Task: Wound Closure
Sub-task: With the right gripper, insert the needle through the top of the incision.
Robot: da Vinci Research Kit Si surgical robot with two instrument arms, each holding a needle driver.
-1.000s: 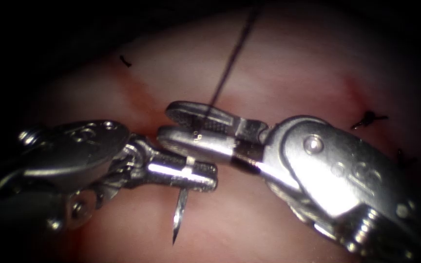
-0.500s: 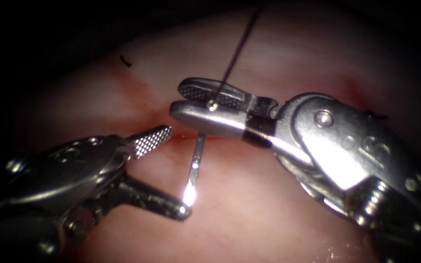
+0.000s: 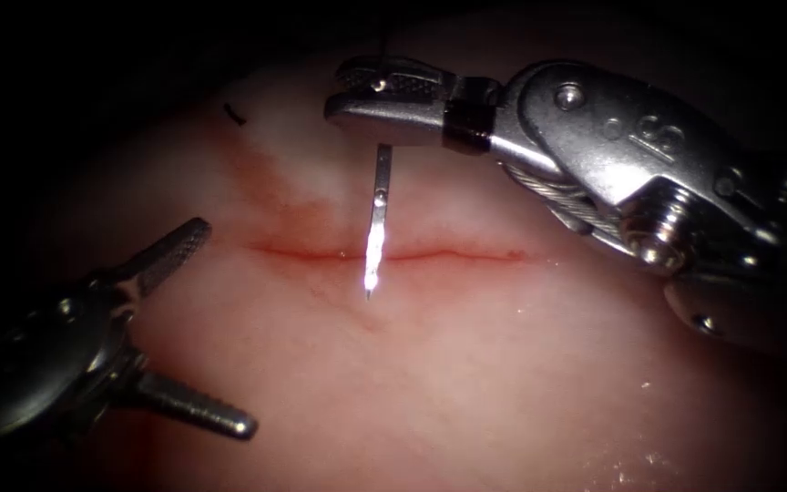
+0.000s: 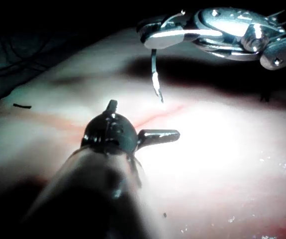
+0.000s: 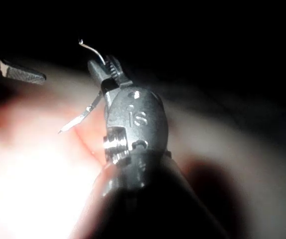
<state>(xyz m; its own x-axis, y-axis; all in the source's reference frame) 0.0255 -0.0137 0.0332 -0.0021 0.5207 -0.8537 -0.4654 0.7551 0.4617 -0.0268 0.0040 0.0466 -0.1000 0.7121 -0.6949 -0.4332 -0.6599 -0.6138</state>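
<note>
My right tool (image 3: 339,93) comes in from the upper right with its jaws shut on the curved needle (image 3: 377,214), gripped toward its rear end. The needle hangs point down, free of the tissue (image 3: 466,364). Its tip hovers just over the cut (image 3: 466,256), a thin red line across the tissue. My left tool (image 3: 225,326) sits low at the left, jaws open and holding nothing. The left wrist view has the open left tool (image 4: 140,119) below the needle (image 4: 155,79). In the right wrist view the right tool (image 5: 105,69) clamps the needle (image 5: 80,117), its short tail curving out past the jaws.
A short cut end of thread (image 3: 234,114) lies on the tissue above the left end of the cut. Red fluid (image 3: 293,219) stains the tissue above the cut's left part. One jaw of the left tool (image 5: 23,74) crosses the right wrist view.
My left tool let go of the needle, opened and drew back to the lower left. My right tool, still shut on the needle, lifted it up and away.
</note>
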